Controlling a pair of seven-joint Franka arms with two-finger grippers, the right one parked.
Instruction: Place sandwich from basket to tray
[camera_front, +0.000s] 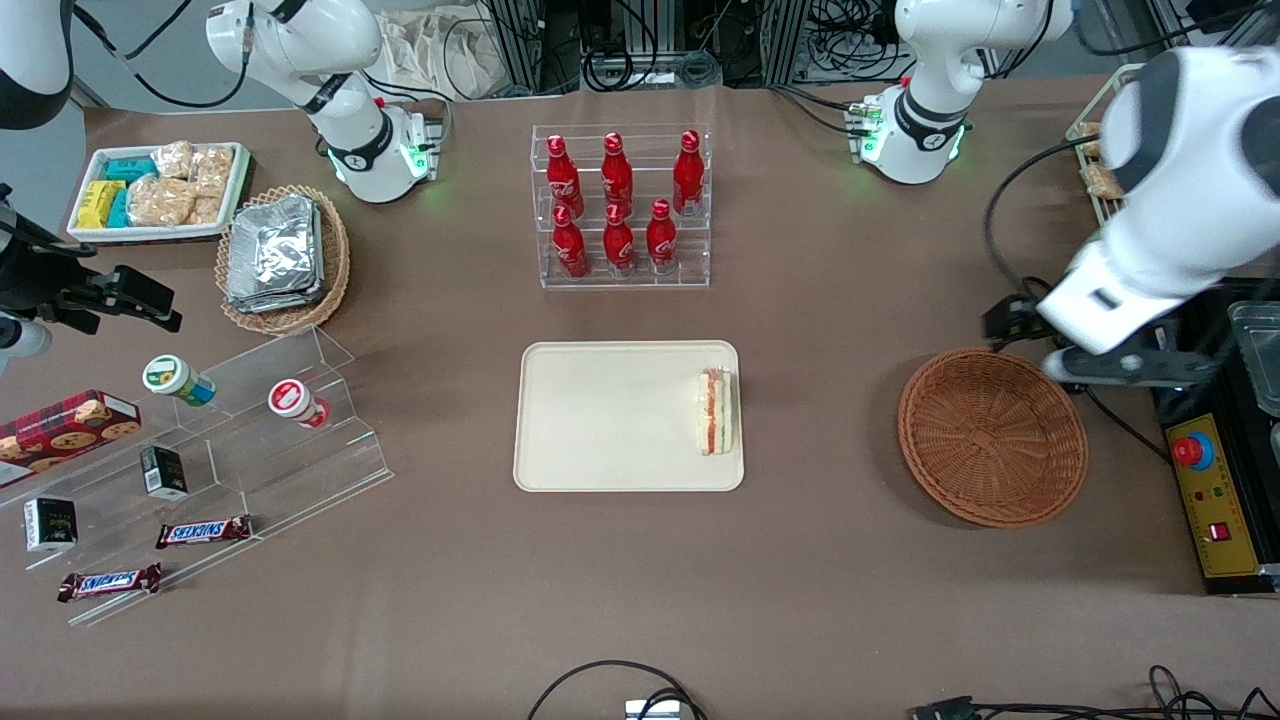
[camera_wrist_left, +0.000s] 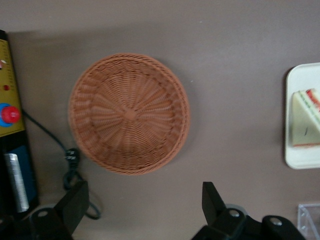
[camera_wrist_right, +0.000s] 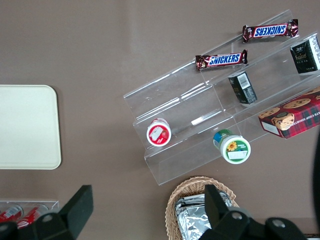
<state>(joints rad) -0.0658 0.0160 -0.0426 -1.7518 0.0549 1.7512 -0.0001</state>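
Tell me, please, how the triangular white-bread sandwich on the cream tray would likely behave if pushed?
The triangular white-bread sandwich stands on edge at the cream tray's rim, so it would probably tip. Its soft-looking layers may shift. The open gripper hangs above the table beside the empty reddish woven basket.

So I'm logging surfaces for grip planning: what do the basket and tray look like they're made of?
The basket looks like reddish-brown woven wicker, matte, with strands radiating from its centre. The tray, holding the sandwich, looks like smooth cream plastic with a low rim, though that is uncertain. The pincer hovers open above the table beside the basket.
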